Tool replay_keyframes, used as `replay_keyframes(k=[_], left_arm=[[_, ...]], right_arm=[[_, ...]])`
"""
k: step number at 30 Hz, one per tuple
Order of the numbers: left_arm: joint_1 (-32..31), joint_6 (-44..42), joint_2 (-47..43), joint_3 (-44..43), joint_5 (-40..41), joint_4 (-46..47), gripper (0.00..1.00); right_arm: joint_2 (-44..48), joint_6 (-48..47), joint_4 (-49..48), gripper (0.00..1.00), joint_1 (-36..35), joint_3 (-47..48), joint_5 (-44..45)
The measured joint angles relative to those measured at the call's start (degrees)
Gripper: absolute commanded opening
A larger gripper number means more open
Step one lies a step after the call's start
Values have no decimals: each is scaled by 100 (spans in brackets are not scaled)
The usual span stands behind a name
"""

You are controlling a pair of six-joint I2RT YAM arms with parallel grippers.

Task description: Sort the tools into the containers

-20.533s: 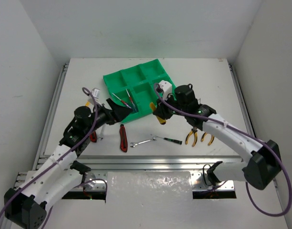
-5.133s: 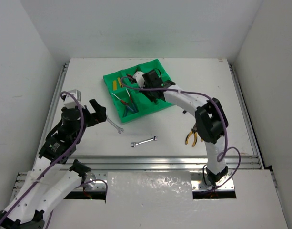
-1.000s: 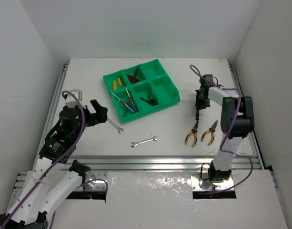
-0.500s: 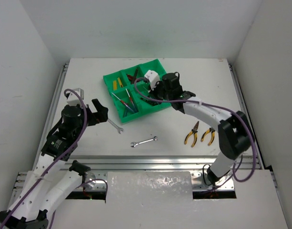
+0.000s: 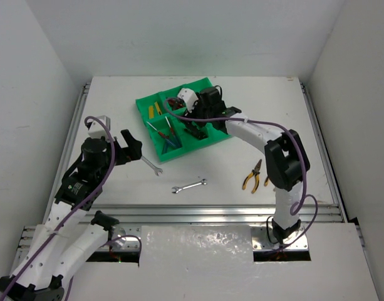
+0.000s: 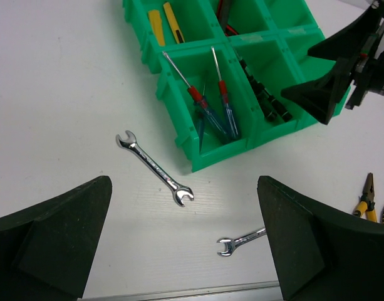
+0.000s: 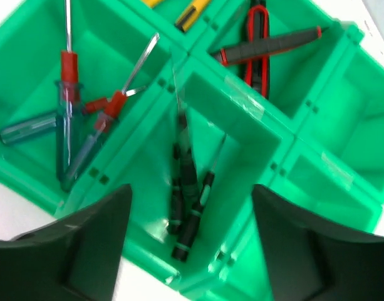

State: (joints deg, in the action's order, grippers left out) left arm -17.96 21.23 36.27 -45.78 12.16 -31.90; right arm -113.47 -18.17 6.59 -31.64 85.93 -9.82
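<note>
The green tray (image 5: 195, 86) stands at the table's back middle. My right gripper (image 5: 195, 128) hovers open over its near middle compartment, where dark thin screwdrivers (image 7: 188, 194) lie below the fingers. Other compartments hold red-and-blue screwdrivers (image 7: 72, 113), red-handled knives (image 7: 260, 41) and yellow knives (image 6: 163, 22). Two silver wrenches (image 5: 151, 164) (image 5: 189, 185) lie on the table in front of the tray. Yellow-handled pliers (image 5: 253, 174) lie to the right, partly behind the right arm. My left gripper (image 5: 126, 147) is open and empty above the near wrench (image 6: 154, 168).
The table's metal front rail (image 6: 179, 293) runs just below the second wrench (image 6: 242, 240). White walls close in both sides of the table. The right arm (image 5: 260, 135) stretches across the table from the tray to its base.
My right arm swung from the table's right side over the tray, and its gripper went from shut to open above the dark screwdrivers' compartment. The left arm moved sideways.
</note>
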Motion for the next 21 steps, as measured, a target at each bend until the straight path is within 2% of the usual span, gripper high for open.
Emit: replay_keyframes(k=[1,2,5,12,17,21], left_arm=[[7,0,0,0,0,0,100],[7,0,0,2,0,0,100],[7,0,-2,4,0,0,100],[7,2,-76,7,22,-2,100],[7,2,-79,7,22,-2,100],[7,2,-120,11,20,-2,100]], right_arm=[[61,15,35,97,0,-55,76],[153,72,109,99,0,-109,144],[494,345,457,99,0,-151,494],[1499,2052,1209,99,79,-431,1722],[2135,2811,1519,98,365,-1714,2175],[2702,3593,2022,94,986,-2798,2295]])
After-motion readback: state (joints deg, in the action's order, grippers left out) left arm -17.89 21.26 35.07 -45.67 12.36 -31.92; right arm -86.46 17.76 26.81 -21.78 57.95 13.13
